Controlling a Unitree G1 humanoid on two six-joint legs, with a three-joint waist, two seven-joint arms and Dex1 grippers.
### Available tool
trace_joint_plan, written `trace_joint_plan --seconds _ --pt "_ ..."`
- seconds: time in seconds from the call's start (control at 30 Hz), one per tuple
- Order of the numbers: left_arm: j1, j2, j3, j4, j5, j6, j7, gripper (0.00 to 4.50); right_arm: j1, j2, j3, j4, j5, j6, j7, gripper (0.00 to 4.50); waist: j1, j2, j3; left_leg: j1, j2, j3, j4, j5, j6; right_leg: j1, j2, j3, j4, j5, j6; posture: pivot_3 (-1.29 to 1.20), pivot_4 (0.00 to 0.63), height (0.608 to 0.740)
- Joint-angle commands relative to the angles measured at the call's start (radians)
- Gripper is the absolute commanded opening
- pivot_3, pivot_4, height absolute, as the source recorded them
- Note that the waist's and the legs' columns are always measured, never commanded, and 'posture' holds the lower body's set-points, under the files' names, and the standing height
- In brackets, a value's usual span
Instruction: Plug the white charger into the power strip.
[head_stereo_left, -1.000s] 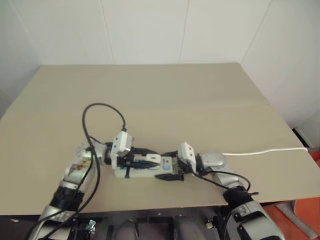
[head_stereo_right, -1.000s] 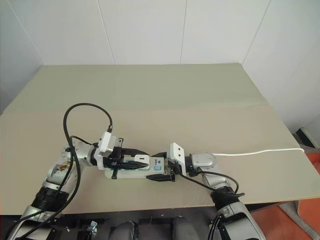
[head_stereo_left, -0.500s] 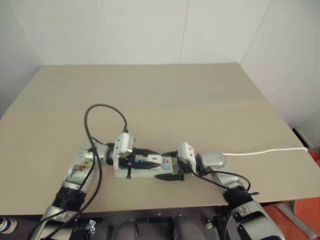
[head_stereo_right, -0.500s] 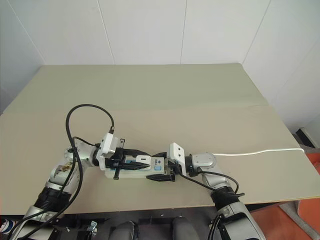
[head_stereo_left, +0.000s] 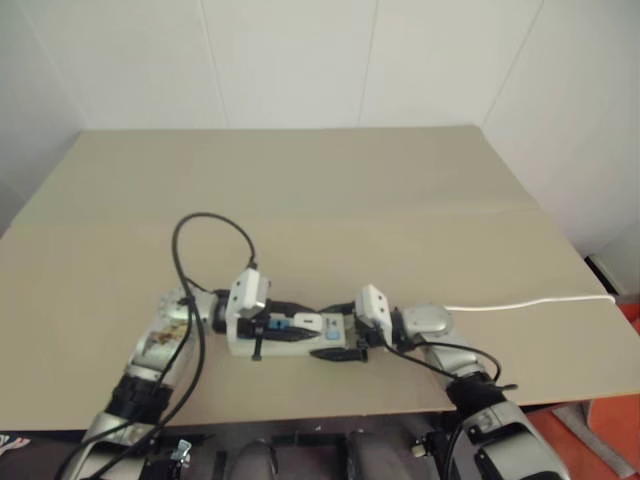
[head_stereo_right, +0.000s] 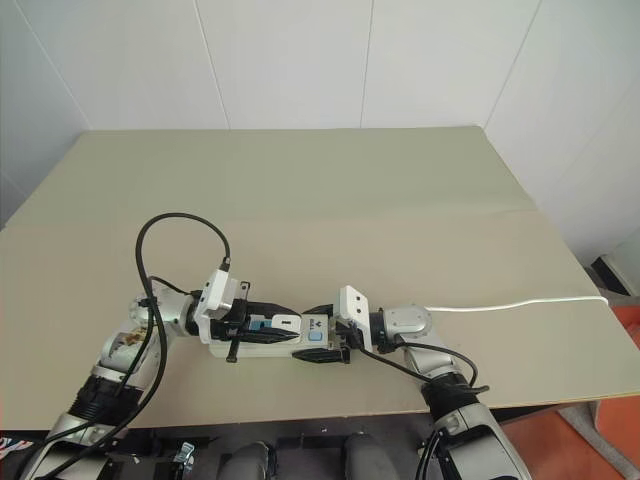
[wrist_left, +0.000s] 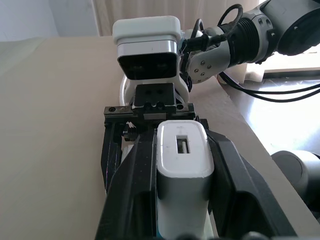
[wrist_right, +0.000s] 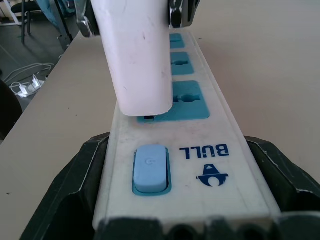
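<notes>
White plastic parts on the tan counter: one power strip and one white charger. The power strip lies flat near the counter's front edge, between the two pincers. It carries three blue socket faces and one blue switch. One thin white cord runs off to the right. The left pincer is clamped on the white charger, which stands over the socket nearest the switch. The right pincer is spread wide, gripping the power strip's switch end.
</notes>
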Motion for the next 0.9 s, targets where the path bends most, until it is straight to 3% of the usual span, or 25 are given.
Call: trace_joint_plan --seconds 0.03,0.9 --pt "0.007 0.015 0.000 0.005 0.007 -0.022 -0.008 1.02 0.013 0.000 0.018 0.018 -0.008 0.010 0.004 3.45 0.000 0.000 0.000 0.000 0.000 0.000 0.000 0.000 0.000 0.000 0.000 0.000 0.000 0.000 0.000 0.00 0.150 0.740" --pt "0.097 0.062 -0.017 0.101 0.057 -0.083 0.007 1.02 0.012 -0.002 0.020 0.024 -0.006 0.004 0.005 3.45 -0.003 0.000 -0.002 0.003 0.001 0.001 -0.004 0.000 0.001 0.001 0.001 0.001 -0.001 0.000 0.001 0.00 0.150 0.740"
